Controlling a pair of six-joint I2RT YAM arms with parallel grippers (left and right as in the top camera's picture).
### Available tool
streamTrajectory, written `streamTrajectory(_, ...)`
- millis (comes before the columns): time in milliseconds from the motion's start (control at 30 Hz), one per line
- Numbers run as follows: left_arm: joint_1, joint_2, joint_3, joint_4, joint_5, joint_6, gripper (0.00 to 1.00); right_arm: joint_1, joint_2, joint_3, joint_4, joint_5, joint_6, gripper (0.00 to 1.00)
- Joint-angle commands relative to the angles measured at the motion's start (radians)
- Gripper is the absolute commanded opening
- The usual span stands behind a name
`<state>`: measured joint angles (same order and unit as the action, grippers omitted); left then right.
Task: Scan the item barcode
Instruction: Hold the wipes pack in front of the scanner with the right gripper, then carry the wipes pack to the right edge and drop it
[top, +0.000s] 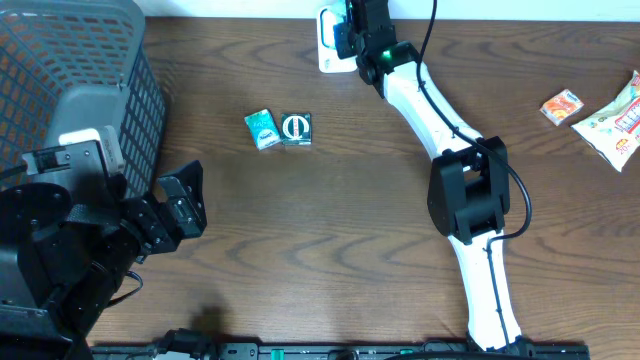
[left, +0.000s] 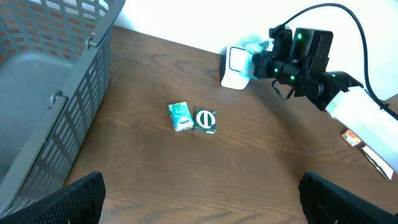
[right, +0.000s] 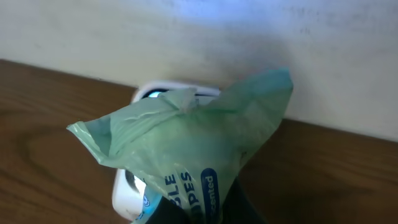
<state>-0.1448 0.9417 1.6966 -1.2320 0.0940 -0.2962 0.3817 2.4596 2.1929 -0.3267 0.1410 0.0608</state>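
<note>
1. Two arms are at the table (top: 330, 250). The white right arm (top: 440, 120) rises from the near edge, bends at a black elbow joint and stretches to the far middle of the table, close to the wall (right: 186, 37).
2. The right gripper (top: 346, 36) is clamped tight on a green pack of wipes (right: 186, 143) and holds it just in front of the white barcode scanner (top: 326, 55). In the right wrist view the pack covers most of the scanner's face. Whether the two touch cannot be told.
3. The black left arm (top: 60, 250) sits folded at the near left corner, beside a grey mesh basket (top: 60, 50). The left gripper (top: 186, 203) is spread wide and holds nothing. It points toward the middle of the table, well apart from every item.
4. Counted: one scanner, one basket and one pack of wipes.
5. Two small packets lie side by side, just touching, on the open wood between the basket and the scanner. One is a teal packet (top: 262, 128) and the other a dark green packet (top: 296, 128) with a round white mark.
6. Two snack packets lie near the far right edge: a small orange packet (top: 562, 106) and a larger pale bag (top: 612, 122).
7. The surface is dark brown wood-grain. The wall behind the scanner is plain white.
</note>
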Motion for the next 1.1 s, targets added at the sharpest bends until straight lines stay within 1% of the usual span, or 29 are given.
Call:
streamTrajectory(0,0.004,0.000,0.007,-0.002,-0.013,-0.009,0.98,-0.018,-0.114,0.027,-0.033,0.059,0.063,0.01)
streamTrajectory(67,0.004,0.000,0.007,-0.002,-0.013,-0.009,0.98,-0.040,-0.156,0.027,-0.077,0.113,0.065,0.01)
streamTrajectory(200,0.004,0.000,0.007,-0.002,-0.013,-0.009,0.97,-0.116,-0.239,0.027,-0.252,0.240,0.066,0.01)
streamTrajectory(233,0.004,0.000,0.007,-0.002,-0.013,-0.009,0.98,-0.150,-0.257,0.027,-0.326,0.276,0.066,0.01)
streamTrajectory(267,0.004,0.000,0.007,-0.002,-0.013,-0.009,0.98,-0.170,-0.263,0.027,-0.370,0.294,0.065,0.02)
streamTrajectory(300,0.004,0.000,0.007,-0.002,-0.013,-0.009,0.98,-0.209,-0.267,0.027,-0.452,0.341,0.065,0.01)
streamTrajectory(433,0.004,0.000,0.007,-0.002,-0.013,-0.009,0.98,-0.320,-0.262,0.019,-0.637,0.467,0.065,0.01)
streamTrajectory(533,0.004,0.000,0.007,-0.002,-0.013,-0.009,0.98,-0.407,-0.260,0.003,-0.705,0.520,0.065,0.01)
streamTrajectory(600,0.004,0.000,0.007,-0.002,-0.013,-0.009,0.98,-0.461,-0.260,-0.004,-0.718,0.513,0.065,0.01)
streamTrajectory(633,0.004,0.000,0.007,-0.002,-0.013,-0.009,0.97,-0.486,-0.260,-0.004,-0.726,0.502,0.065,0.06)
streamTrajectory(700,0.004,0.000,0.007,-0.002,-0.013,-0.009,0.97,-0.541,-0.260,-0.004,-0.740,0.452,0.066,0.28)
streamTrajectory(733,0.004,0.000,0.007,-0.002,-0.013,-0.009,0.98,-0.561,-0.260,-0.004,-0.741,0.420,0.066,0.58)
streamTrajectory(767,0.004,0.000,0.007,-0.002,-0.013,-0.009,0.98,-0.578,-0.260,-0.004,-0.741,0.367,0.066,0.82)
streamTrajectory(800,0.004,0.000,0.007,-0.002,-0.013,-0.009,0.98,-0.592,-0.260,-0.005,-0.741,0.300,0.066,0.99)
streamTrajectory(933,0.004,0.000,0.007,-0.002,-0.013,-0.009,0.98,-0.615,-0.260,-0.007,-0.752,0.055,0.066,0.99)
streamTrajectory(1067,0.004,0.000,0.007,-0.002,-0.013,-0.009,0.98,-0.602,-0.260,-0.031,-0.751,-0.276,0.065,0.99)
